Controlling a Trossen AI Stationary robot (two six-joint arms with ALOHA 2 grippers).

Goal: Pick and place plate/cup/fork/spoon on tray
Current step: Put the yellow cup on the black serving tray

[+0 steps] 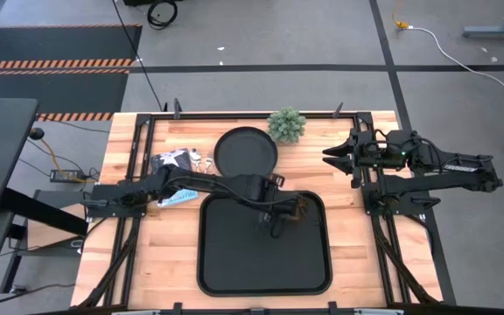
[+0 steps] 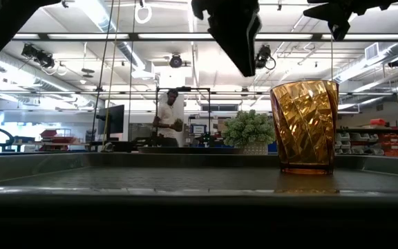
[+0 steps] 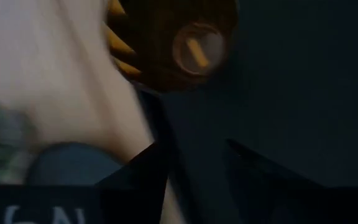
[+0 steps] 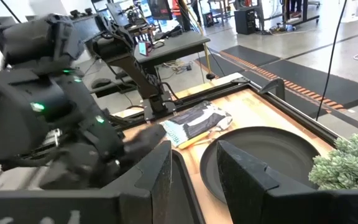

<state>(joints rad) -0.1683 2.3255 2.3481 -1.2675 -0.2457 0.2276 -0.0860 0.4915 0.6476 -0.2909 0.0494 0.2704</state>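
1 cup [image 2: 304, 126] stands upright on the tray [image 1: 234, 262], far right corner. Left tool [image 1: 280, 219] just beside it, fingers parted, holding nothing. Advise lifting straight up, clear of the glass.

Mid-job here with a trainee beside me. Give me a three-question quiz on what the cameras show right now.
1. True or false: the cup stands upright on the tray.
2. Where is the plate? A) on the tray B) on the wooden table beyond the tray C) held by the right gripper
3. Which gripper hangs over the tray beside the cup?

Key: 1 true; 2 B; 3 the left gripper, its jaws apart and off the cup.
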